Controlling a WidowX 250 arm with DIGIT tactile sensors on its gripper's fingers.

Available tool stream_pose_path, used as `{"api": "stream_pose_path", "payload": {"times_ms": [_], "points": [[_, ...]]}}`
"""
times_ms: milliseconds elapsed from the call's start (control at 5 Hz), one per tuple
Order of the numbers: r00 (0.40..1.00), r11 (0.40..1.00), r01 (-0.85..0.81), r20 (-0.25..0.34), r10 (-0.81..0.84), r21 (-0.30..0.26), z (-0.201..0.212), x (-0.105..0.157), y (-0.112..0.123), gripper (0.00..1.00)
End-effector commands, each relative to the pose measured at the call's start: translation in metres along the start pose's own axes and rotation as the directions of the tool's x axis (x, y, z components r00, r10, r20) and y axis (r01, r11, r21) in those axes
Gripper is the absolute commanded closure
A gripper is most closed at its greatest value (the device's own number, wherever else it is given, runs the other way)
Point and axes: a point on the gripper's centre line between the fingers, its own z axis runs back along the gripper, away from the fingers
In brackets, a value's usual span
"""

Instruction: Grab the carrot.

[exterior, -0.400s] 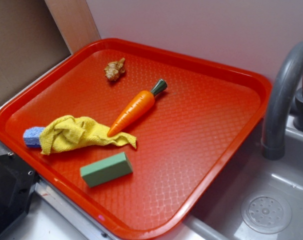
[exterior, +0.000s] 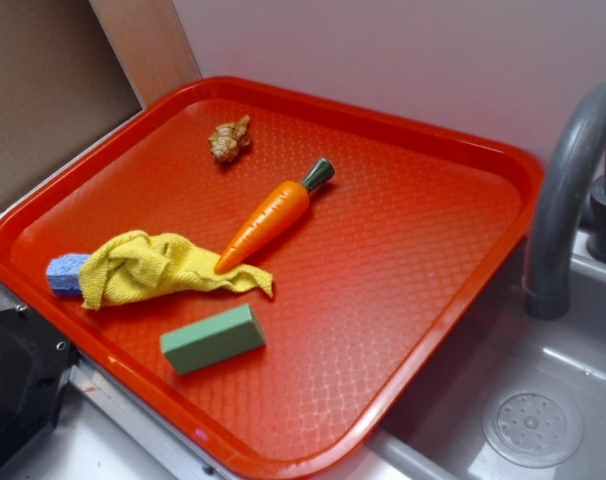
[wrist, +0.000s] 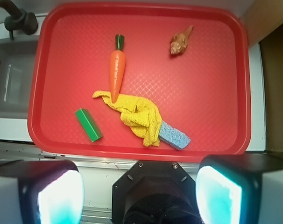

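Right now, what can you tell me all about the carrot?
The carrot is a shiny orange toy, plastic by its look, with a short dark green stem cap. It lies flat on the red tray, stem toward the back wall, its pointed tip resting on the edge of the yellow cloth. Nothing else touches it; the gripper is apart from it, open.

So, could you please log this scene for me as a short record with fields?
surface: red tray beside a grey sink
carrot: lying flat mid-tray, pointed tip resting on the yellow cloth
other items: tan ginger-like piece, green block, blue sponge partly under the cloth
claw: open, above the tray's near edge, holding nothing
task status: carrot not yet grasped
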Motion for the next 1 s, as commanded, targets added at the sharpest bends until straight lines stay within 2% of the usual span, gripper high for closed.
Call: {"api": "stream_pose_path", "payload": {"times_ms": [0, 200, 400, 600, 800], "points": [[0.997, 0.999, -0.041, 0.067, 0.043, -0.028, -0.022, 0.048, -0.026, 0.00], [0.998, 0.999, -0.036, 0.052, 0.036, 0.010, -0.053, 0.068, -0.041, 0.00], [1.000, 0.997, -0.015, 0.005, 0.015, 0.075, -0.102, 0.095, -0.052, 0.00], [1.000, 0.990, -0.012, -0.025, 0.016, 0.138, -0.135, 0.107, -0.054, 0.00], [0.998, 0.981, -0.006, -0.067, 0.019, 0.195, -0.170, 0.119, -0.037, 0.00]]}}
